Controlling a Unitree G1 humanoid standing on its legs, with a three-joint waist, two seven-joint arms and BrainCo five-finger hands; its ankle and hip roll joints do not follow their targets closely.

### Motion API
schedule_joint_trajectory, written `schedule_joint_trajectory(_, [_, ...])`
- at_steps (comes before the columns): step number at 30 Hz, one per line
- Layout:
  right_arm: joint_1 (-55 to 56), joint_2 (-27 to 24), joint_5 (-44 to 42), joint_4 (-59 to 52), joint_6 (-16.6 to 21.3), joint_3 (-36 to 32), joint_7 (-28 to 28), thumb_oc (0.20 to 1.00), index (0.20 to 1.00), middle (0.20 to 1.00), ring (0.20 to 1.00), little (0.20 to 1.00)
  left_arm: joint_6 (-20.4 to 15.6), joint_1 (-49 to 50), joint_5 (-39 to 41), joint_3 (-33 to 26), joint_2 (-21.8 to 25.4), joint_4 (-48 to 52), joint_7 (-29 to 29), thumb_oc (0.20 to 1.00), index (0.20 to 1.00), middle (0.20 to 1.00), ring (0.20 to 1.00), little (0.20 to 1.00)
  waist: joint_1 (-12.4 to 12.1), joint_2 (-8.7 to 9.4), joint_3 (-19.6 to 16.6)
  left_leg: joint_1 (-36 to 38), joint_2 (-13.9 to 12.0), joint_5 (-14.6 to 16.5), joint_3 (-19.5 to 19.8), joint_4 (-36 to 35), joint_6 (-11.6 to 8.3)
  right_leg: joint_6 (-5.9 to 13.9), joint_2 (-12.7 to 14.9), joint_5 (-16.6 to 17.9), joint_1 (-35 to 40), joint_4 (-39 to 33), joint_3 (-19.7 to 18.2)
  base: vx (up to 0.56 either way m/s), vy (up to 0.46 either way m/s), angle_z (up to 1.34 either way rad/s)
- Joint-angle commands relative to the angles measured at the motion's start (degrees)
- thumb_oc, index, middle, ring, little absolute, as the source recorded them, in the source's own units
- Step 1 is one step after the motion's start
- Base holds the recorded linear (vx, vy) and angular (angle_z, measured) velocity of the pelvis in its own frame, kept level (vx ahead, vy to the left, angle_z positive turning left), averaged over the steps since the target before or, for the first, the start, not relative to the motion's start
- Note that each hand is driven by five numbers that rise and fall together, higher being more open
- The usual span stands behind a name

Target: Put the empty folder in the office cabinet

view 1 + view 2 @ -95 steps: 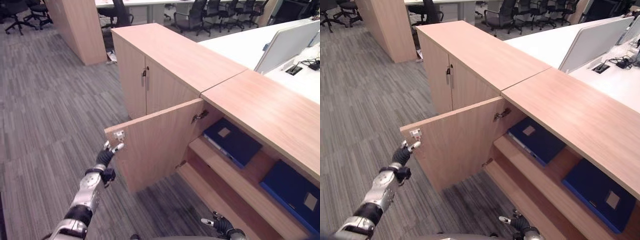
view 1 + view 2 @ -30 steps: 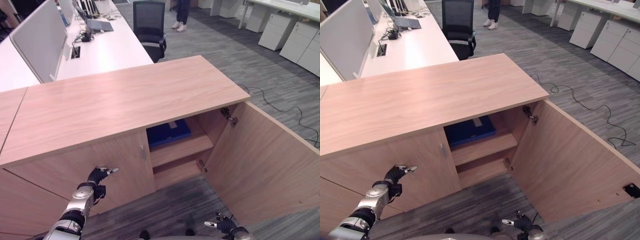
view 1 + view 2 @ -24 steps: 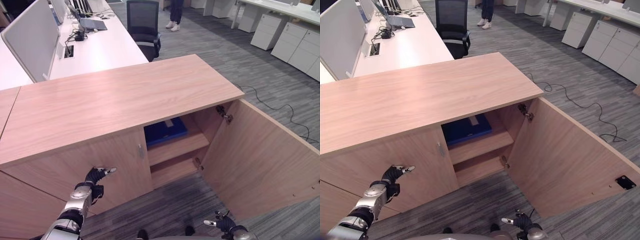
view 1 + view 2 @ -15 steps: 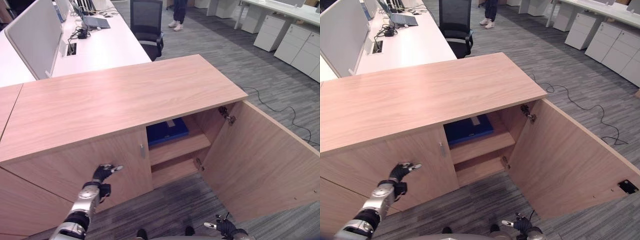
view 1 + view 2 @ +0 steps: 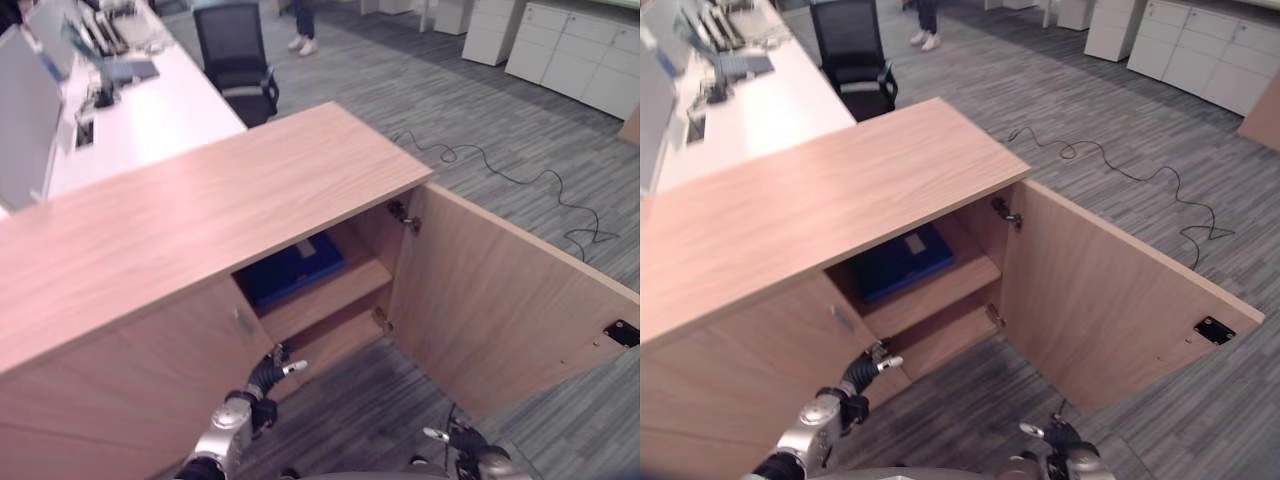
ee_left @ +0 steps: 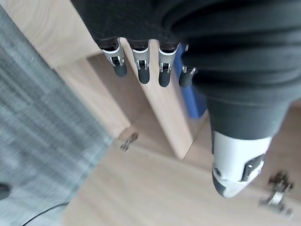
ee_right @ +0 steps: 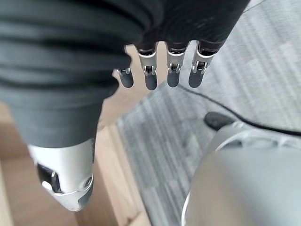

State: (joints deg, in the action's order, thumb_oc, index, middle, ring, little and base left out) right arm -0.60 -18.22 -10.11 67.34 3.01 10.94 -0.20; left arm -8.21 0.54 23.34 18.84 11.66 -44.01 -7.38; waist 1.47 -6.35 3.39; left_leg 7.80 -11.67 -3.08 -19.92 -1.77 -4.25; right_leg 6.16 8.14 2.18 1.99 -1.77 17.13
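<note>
The blue folder (image 5: 292, 270) lies on the upper shelf inside the office cabinet (image 5: 200, 215), beside its open door (image 5: 500, 300). Both the left hand (image 5: 268, 375) and right hand (image 5: 460, 440), fingers relaxed and empty, hang in front of the cabinet. Placement looks done; closing that door seems next.

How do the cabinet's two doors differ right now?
The right door is swung wide open over the carpet; the left door is shut. The right door shows its inner face and hinges; the left door shows its front with a small handle. Both are the same light wood.
</note>
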Motion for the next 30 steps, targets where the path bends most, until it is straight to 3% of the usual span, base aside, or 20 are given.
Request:
schedule_joint_trajectory(1, [-4.44, 1.9, -0.94, 1.46, 0.92, 1.7, -0.23, 1.0, 1.0, 1.0, 1.0, 1.0, -1.57, -5.48, 1.8, -3.23, 1.73, -0.14, -0.41, 1.0, 1.0, 1.0, 1.0, 1.0, 0.96, 3.89, 0.87, -0.54, 2.05, 1.34, 0.71, 0.28, -2.73, 4.35, 2.63, 0.32, 1.91, -2.39, -1.89, 0.02, -0.138, -0.71])
schedule_joint_trajectory(4, [-4.76, 0.45, -1.1, 2.01, 1.19, 1.49, -0.25, 1.0, 1.0, 1.0, 1.0, 1.0, -1.62, -4.62, 3.24, -5.19, 1.09, -1.69, -0.2, 1.0, 1.0, 1.0, 1.0, 1.0, 1.57, 2.71, 2.01, -1.74, -0.6, -0.59, 0.01, 4.93, -4.61, 3.56, 1.22, -0.97, 2.51, -3.23, -3.39, 0.02, -0.129, -0.49])
schedule_joint_trajectory(7, [-5.01, -0.63, -1.17, 2.33, 1.24, 1.03, -0.52, 1.0, 1.0, 1.0, 1.0, 1.0, -1.83, -4.22, 3.71, -5.9, 0.8, -2.59, 0.18, 1.0, 1.0, 1.0, 1.0, 1.0, 1.7, 2.41, 2.45, -1.96, -0.88, -1.51, 1.52, 5.86, -5.18, 3.27, 0.74, -1.45, 2.69, -3.23, -3.89, 0.01, -0.079, -0.34])
schedule_joint_trajectory(9, [-4.89, -2.16, -1.66, 3.25, 1.14, -0.07, -0.83, 1.0, 1.0, 1.0, 1.0, 1.0, -2.07, -3.97, 4.38, -5.88, 0.29, -2.73, 0.67, 1.0, 1.0, 1.0, 1.0, 1.0, 0.88, 2.75, 2.85, -3.39, 2.23, 0.6, 7.3, 4.99, -4.03, 3.03, 0.85, -1.43, 2.52, -3.23, -4.34, 0.01, -0.074, -0.2])
schedule_joint_trajectory(11, [-4.59, -2.86, -2.5, 3.77, 1.29, -1.48, -1.37, 1.0, 1.0, 1.0, 1.0, 1.0, -1.89, -3.81, 4.78, -5.92, 0.03, -3.08, 0.26, 1.0, 1.0, 1.0, 1.0, 1.0, 0.99, 3.12, 2.89, -3.48, 3.83, 1.85, 9.37, 3.84, -3.67, 2.98, 1.05, -1.34, 2.5, -3.16, -4.23, 0.02, -0.046, -0.27])
schedule_joint_trajectory(16, [-4.42, -4.59, -3.53, 5.06, 1.45, -4.14, -1.69, 1.0, 1.0, 1.0, 1.0, 1.0, -1.84, -1.93, 4.1, -6.53, 0.71, -3.68, -0.37, 1.0, 1.0, 1.0, 1.0, 1.0, 0.97, 3.5, 2.54, -2.13, 4.56, 2.44, 9.45, 2.52, -3.12, 2.99, 0.82, -1.13, 3.09, -3.23, -4.14, 0.05, -0.034, -0.08])
schedule_joint_trajectory(25, [-9.45, -16.98, -8.03, 6.61, 2.16, -11.83, -2.31, 1.0, 1.0, 1.0, 1.0, 1.0, -1.48, 0.24, 2.91, -8.86, 4.01, -5.58, -1.26, 1.0, 1.0, 1.0, 1.0, 1.0, 0.16, 4.16, 1.77, 0.51, 4.69, 2.34, 9.48, -0.99, -2.54, 3.25, 0.44, -1.15, 4.29, -2.93, -3.66, 0.02, 0.0, 0.03])
schedule_joint_trajectory(30, [-15.15, -23.43, -9.04, 7.17, 2.68, -12.32, -2.82, 1.0, 1.0, 1.0, 1.0, 1.0, -1.55, 0.12, 2.36, -8.06, 4.62, -6.45, -1.5, 1.0, 1.0, 1.0, 1.0, 1.0, -0.77, 4.45, 1.29, 1.15, 4.83, 2.46, 9.97, -1.91, -2.31, 3.42, 0.28, -1.22, 4.73, -2.85, -3.04, 0.0, 0.005, 0.03])
